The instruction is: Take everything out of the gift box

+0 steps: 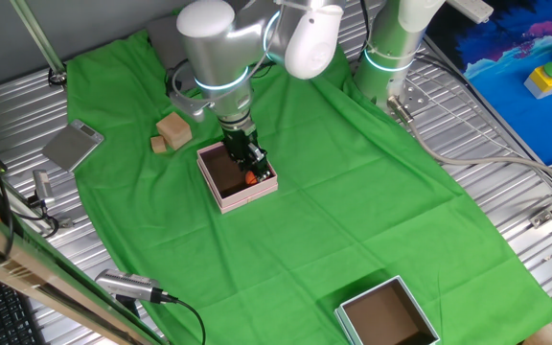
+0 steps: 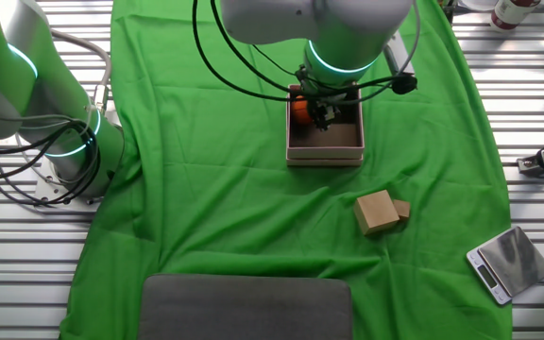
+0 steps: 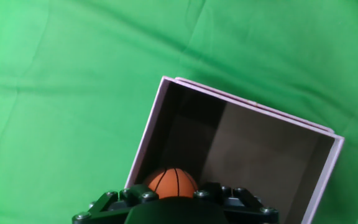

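Gripper (image 1: 250, 171) is reaching into gift box (image 1: 220, 195); orange ball (image 3: 172, 183) is sitting just ahead of the jaws, which are half open. Wooden cube (image 2: 376, 211) is lying outside. Next: closing on ball, lifting clear.

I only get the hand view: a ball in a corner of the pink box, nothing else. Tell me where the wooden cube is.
Observer: The wooden cube lies outside the gift box, on the green cloth, next to a small block.
Operator: Report the tool's depth.
Observer: The tool is down inside the box at the ball; I cannot tell whether it has closed on it.
Operator: Name any other container.
Observer: A larger box sits open at the cloth's edge, well apart.
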You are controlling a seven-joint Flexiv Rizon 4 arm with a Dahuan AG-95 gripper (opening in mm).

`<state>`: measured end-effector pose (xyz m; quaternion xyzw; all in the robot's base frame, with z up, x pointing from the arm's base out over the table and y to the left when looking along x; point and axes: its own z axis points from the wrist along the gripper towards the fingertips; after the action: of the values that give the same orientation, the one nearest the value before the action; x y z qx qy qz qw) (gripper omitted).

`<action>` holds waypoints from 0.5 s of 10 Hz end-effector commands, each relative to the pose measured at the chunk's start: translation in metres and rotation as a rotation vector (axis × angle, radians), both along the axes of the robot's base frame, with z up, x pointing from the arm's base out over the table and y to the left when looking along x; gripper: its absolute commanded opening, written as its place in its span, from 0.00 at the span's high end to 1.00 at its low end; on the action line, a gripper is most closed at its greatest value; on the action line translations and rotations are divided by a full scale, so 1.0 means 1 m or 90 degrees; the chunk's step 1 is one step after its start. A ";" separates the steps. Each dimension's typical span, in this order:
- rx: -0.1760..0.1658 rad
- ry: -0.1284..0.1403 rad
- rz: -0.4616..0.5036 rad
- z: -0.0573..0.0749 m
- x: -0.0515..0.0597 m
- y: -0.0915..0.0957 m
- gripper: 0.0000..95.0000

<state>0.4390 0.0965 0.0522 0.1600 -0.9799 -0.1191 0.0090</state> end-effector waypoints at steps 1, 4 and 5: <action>0.002 0.004 -0.010 -0.002 0.000 -0.001 0.60; 0.028 0.015 -0.029 -0.002 0.001 0.000 0.80; 0.027 0.015 -0.029 -0.002 0.001 0.000 0.80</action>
<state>0.4412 0.0969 0.0529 0.1362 -0.9798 -0.1455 0.0155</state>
